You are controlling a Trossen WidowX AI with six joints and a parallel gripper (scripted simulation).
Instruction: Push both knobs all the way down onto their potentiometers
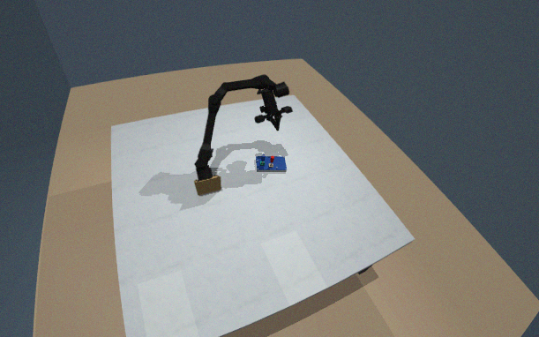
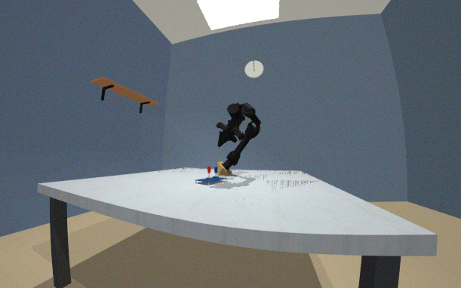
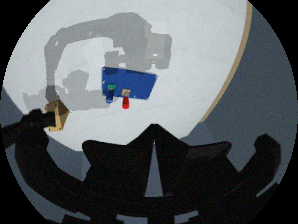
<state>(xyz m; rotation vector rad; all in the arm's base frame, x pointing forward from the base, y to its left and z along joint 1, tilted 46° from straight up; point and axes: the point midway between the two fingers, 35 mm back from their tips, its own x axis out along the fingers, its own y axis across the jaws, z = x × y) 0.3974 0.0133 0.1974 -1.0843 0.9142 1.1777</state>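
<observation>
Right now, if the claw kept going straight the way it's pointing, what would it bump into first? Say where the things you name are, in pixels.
Probably the white tabletop [image 1: 235, 229] [image 2: 238, 207] [image 3: 200, 50] close beside the blue board [image 1: 280, 164] [image 2: 209, 180] [image 3: 135, 82], or the board's knob-free end; the claw [image 1: 278, 129] [image 2: 219, 145] [image 3: 153, 127] is high up, so depth is unclear.

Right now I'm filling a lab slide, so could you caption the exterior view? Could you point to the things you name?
Shut jaws above a blue circuit board [image 2: 209, 180], red and blue knobs upright.

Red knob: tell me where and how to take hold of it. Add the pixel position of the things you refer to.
Grip the red knob [image 1: 273, 158] [image 2: 209, 170] [image 3: 125, 103] by its wide red upper part, coming from above with the fingers on opposite sides. It stands upright, raised over the circuit board [image 1: 280, 164] [image 2: 205, 180] [image 3: 137, 82]. The blue knob [image 1: 263, 156] [image 2: 216, 170] [image 3: 109, 99] stands close beside it, so probably keep the fingers out of that gap.
</observation>
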